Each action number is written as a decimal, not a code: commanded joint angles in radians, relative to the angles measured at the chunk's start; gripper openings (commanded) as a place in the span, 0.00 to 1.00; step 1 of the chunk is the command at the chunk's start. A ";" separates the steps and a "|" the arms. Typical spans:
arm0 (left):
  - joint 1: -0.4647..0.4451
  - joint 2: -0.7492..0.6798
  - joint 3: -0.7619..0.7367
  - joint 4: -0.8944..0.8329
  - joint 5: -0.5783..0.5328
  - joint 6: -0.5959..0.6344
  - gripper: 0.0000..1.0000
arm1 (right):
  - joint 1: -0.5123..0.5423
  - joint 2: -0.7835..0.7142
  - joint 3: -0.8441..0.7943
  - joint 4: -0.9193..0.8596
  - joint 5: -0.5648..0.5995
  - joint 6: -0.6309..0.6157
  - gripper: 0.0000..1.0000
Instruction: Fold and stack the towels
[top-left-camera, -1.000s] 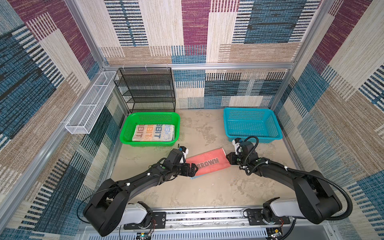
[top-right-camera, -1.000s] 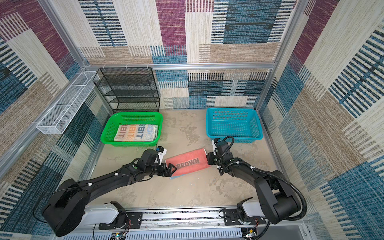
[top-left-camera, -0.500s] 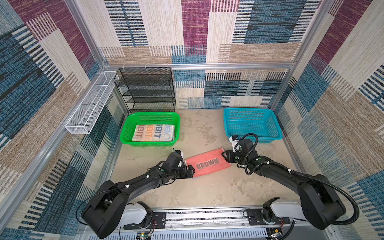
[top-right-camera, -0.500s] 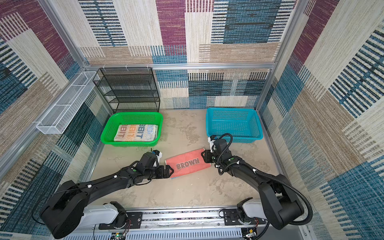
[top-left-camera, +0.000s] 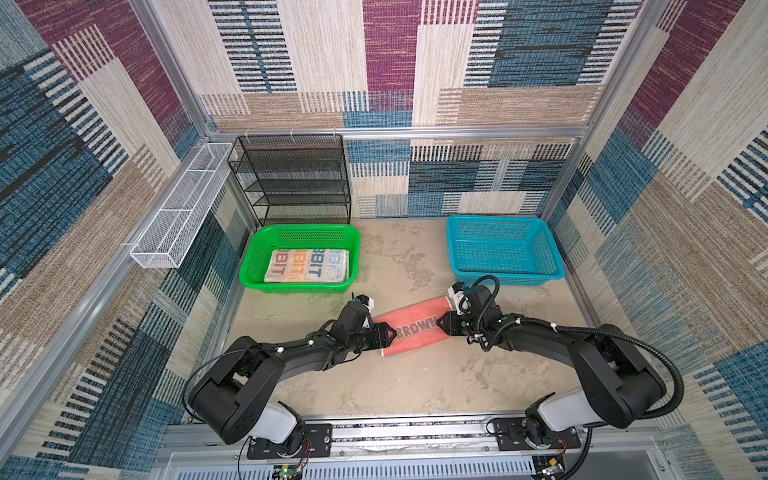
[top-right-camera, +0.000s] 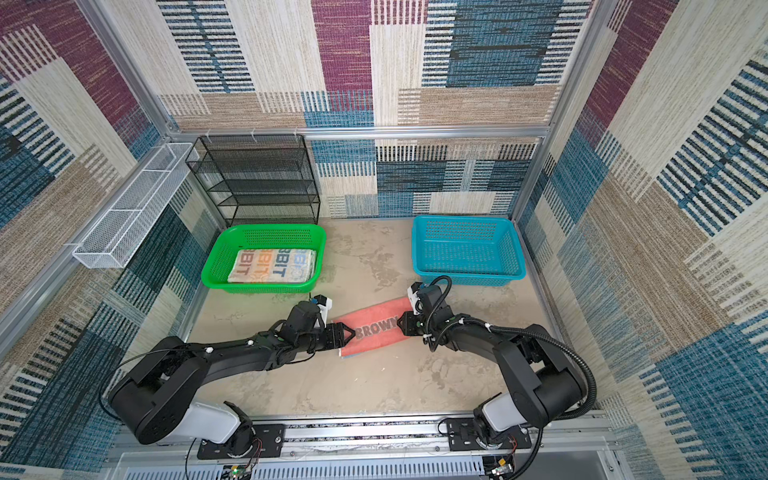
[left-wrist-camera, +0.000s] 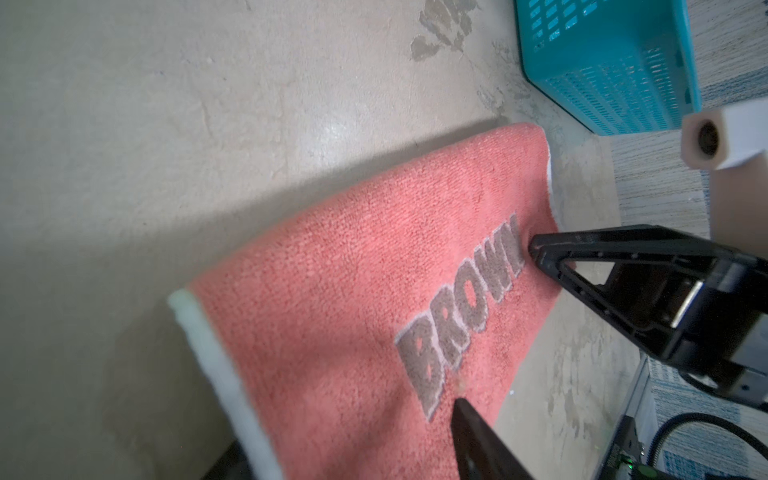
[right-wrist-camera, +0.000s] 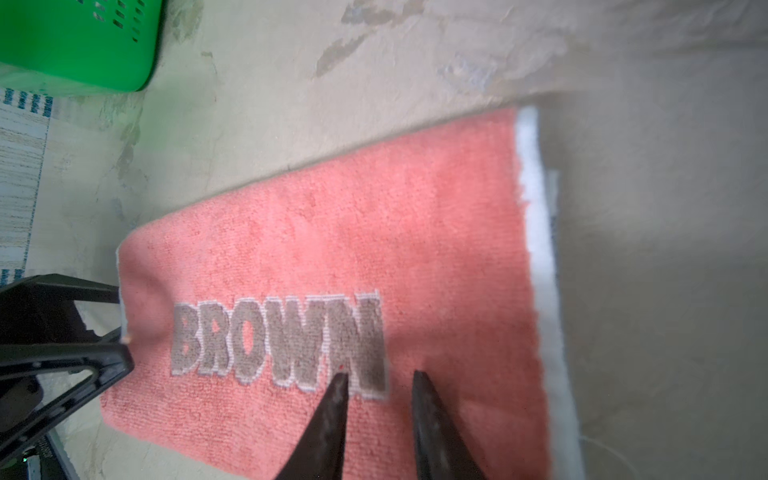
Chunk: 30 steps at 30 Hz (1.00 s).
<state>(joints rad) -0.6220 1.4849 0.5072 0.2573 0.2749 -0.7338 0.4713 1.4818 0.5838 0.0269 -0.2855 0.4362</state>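
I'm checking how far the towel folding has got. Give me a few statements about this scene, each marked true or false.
1. The coral towel lies on the table between the left gripper and the right gripper. True.
2. The blue basket holds a towel. False: it is empty. The lettered towel lies in the green basket.
3. The coral towel shows the word "BROWN". True.
4. The shelf stands behind the blue basket. False: it stands behind the green basket.
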 joint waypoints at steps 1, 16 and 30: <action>-0.001 0.036 -0.007 -0.094 0.024 -0.030 0.51 | 0.001 0.024 -0.002 0.065 -0.038 0.021 0.28; 0.012 0.179 0.320 -0.350 -0.065 0.137 0.00 | 0.003 -0.016 0.013 0.063 0.061 0.003 0.42; 0.201 0.296 0.990 -0.974 -0.236 0.534 0.00 | 0.004 -0.233 -0.026 -0.017 0.313 -0.043 0.65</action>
<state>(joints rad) -0.4438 1.7599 1.4059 -0.5453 0.0879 -0.3202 0.4728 1.2564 0.5697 0.0166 -0.0147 0.4057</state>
